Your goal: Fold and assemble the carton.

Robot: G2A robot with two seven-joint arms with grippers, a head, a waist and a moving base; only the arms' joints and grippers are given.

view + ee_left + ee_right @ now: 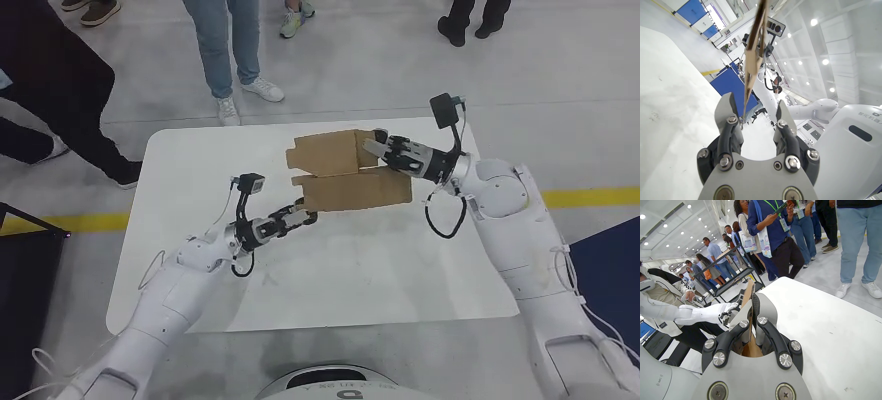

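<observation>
Clamping flat brown corrugated carton (350, 170): right gripper (753, 306) fingers | left gripper (756, 103) fingers apart around its thin edge

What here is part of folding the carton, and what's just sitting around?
Part of the job: flattened cardboard carton; right pincer, shut on it; left pincer, open at its edge; white table.
Just around: black shelf rack on the floor; blue partitions.

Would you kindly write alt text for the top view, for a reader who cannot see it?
A flattened brown carton is held above a white table, with the right gripper clamped on its right end. The left gripper sits open around the carton's near left corner.
</observation>
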